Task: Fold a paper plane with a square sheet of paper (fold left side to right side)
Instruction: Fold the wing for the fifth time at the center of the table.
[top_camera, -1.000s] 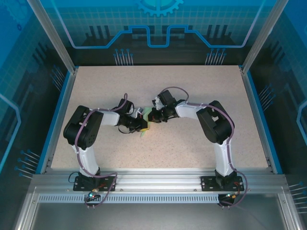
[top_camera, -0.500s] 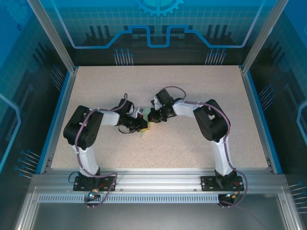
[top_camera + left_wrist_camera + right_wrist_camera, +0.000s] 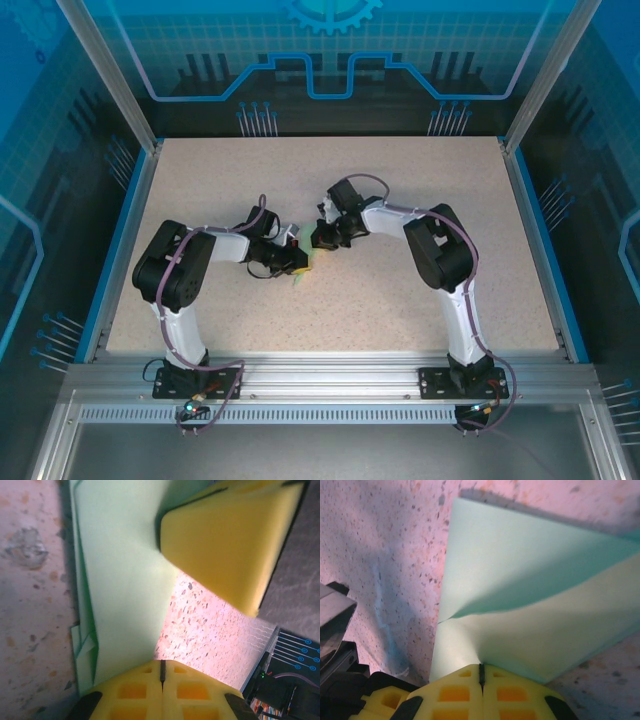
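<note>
Speckled tabletop [image 3: 400, 200] is carrying the square sheet of paper [image 3: 125, 580] at its centre, long axis running near-to-far, while the left gripper [image 3: 161, 666] and right gripper [image 3: 481, 669], jaws fully closed, are touching it from opposite sides.

I am watching both grippers crowding the paper [image 3: 125, 570] in mid-table. The left gripper [image 3: 298, 262] is sitting on its left part, and the right gripper [image 3: 322, 240] is pressing in from its far right. Their yellow fingers are almost meeting, so I am finding no lane between them. The arms' elbows are bulking on either side. Beyond the paper, the table [image 3: 400, 180] is lying bare toward the back, the near edge and the side rails [image 3: 121, 240].
</note>
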Controlling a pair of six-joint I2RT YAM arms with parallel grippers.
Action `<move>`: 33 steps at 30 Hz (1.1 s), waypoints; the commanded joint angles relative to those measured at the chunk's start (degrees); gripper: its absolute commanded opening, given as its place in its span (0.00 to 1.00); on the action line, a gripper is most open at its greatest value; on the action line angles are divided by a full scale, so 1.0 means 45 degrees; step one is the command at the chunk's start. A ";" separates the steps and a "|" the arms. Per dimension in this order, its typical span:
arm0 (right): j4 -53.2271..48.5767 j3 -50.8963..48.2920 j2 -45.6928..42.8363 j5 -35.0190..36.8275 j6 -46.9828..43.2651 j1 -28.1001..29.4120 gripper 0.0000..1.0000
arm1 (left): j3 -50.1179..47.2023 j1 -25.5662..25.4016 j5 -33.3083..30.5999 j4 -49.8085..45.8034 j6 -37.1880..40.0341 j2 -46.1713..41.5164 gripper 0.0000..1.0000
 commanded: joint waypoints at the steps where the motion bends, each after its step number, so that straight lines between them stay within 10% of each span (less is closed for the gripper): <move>1: -0.0630 0.0504 0.0550 0.1114 -0.0407 -0.0749 0.00 | -0.0544 -0.0054 -0.0669 -0.1050 0.0217 0.0647 0.00; 33: -0.1780 0.3563 0.1272 0.0451 -0.0517 -0.2761 0.00 | -0.0662 -0.0071 -0.0444 -0.0587 0.0010 0.0487 0.00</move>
